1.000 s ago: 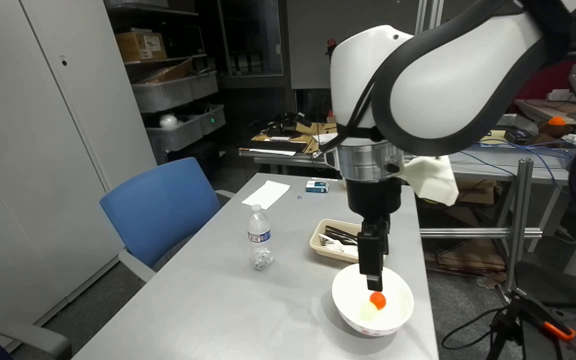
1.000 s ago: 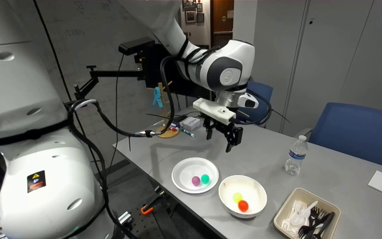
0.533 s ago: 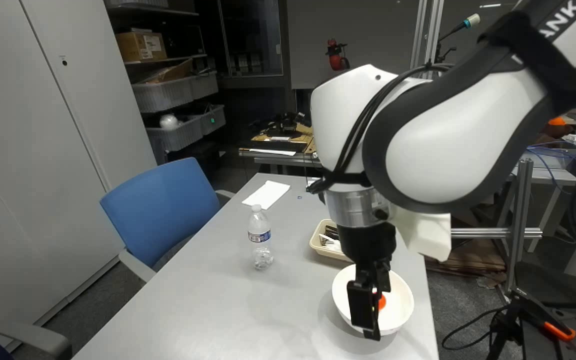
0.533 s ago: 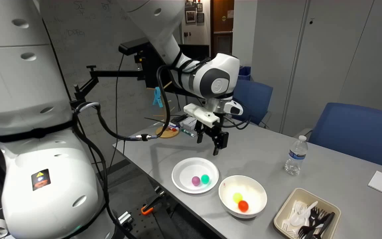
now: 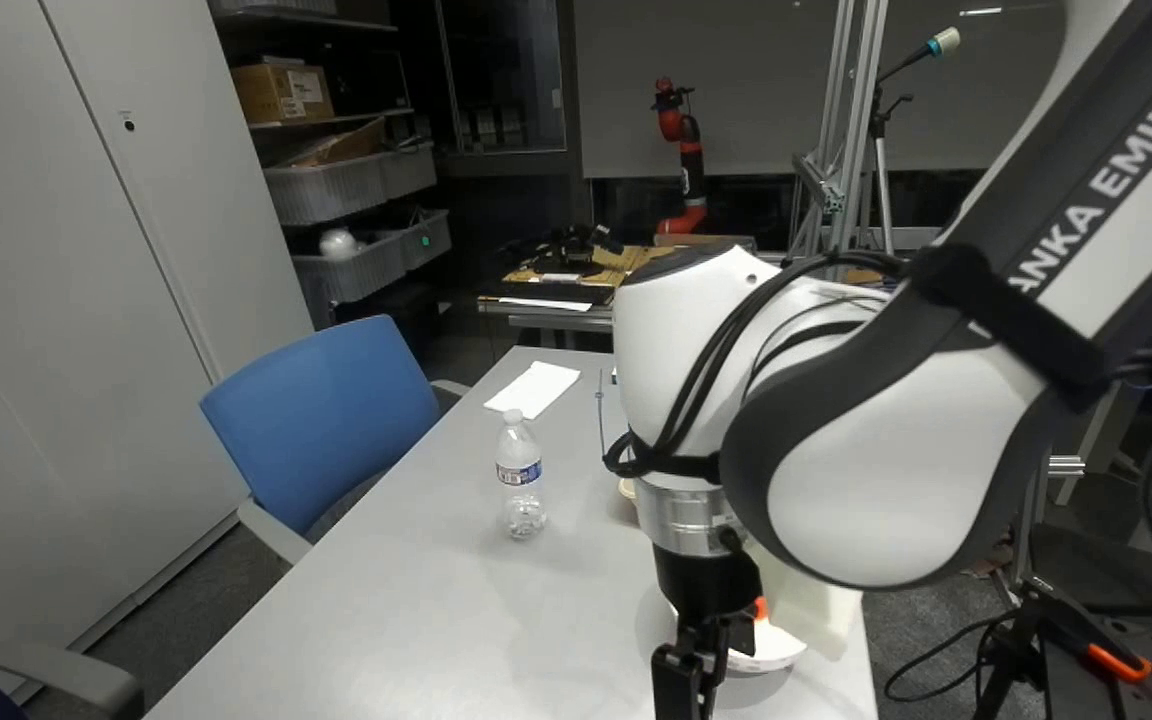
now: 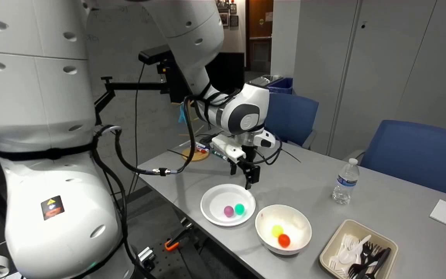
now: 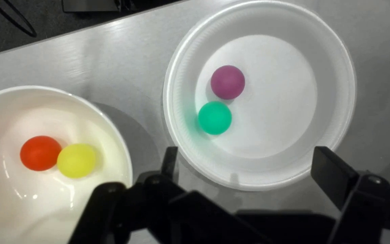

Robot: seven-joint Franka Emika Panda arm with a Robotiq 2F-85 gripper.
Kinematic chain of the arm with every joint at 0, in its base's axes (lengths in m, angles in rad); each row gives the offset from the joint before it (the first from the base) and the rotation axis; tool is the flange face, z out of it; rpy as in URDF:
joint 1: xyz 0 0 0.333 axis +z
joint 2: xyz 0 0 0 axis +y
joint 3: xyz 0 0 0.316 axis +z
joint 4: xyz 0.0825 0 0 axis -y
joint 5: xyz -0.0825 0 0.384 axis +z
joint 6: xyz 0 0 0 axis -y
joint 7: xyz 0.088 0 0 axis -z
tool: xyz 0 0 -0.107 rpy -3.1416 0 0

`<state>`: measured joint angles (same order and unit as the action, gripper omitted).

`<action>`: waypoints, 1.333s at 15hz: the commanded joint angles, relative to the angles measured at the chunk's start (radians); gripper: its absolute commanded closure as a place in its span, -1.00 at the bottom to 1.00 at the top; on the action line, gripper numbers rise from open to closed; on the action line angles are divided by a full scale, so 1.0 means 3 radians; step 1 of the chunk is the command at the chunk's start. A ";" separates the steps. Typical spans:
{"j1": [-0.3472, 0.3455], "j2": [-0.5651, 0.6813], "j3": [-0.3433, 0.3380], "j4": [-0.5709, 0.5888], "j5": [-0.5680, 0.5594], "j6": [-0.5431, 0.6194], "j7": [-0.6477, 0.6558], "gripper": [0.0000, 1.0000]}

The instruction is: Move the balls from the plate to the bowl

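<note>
Gripper point(image 7: 244, 152) spread wide, holding nothing. Green ball point(image 7: 215, 118), purple ball point(image 7: 228, 82) on plate point(image 7: 279, 101) lie from it toward robot-side edge of worktop point(image 7: 141, 67), green nearer; next reach likely that way.

My black two-fingered pincer point(image 6: 240, 178) is lower than a second ago, and one fingertip now shows close by the rim of the round white plate point(image 6: 216, 201). In an exterior view my white arm with dark trim point(image 5: 896, 480) sits lower too, covering most of the round white bowl point(image 5: 772, 646); just a scrap of the small orange ball point(image 5: 760, 608) peeks out, and a sliver of the cream rectangular tray point(image 5: 627, 490). Above me, the red-and-black robot arm point(image 5: 691, 165) in the background comes into fuller sight.
</note>
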<state>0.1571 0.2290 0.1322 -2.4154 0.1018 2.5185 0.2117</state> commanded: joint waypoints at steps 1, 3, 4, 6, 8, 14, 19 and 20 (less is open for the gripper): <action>0.0061 0.0196 -0.0044 -0.0037 -0.0037 0.0342 0.0207 -1.00; 0.0085 0.0285 -0.0050 -0.0040 -0.0034 0.0426 0.0270 -1.00; 0.0103 0.0319 -0.0052 -0.0052 -0.0040 0.0462 0.0298 -1.00; 0.0132 0.0374 -0.0051 -0.0077 -0.0034 0.0484 0.0334 -1.00; 0.0169 0.0403 -0.0062 -0.0121 -0.0044 0.0536 0.0378 -1.00; 0.0205 0.0590 -0.0094 -0.0156 -0.0010 0.0897 0.0378 -1.00; 0.0232 0.0783 -0.0163 -0.0151 -0.0009 0.1253 0.0372 -1.00; 0.0251 0.0817 -0.0196 -0.0150 -0.0023 0.1322 0.0378 -1.00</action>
<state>0.2026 0.4414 0.1069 -2.4619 0.1025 2.8484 0.3128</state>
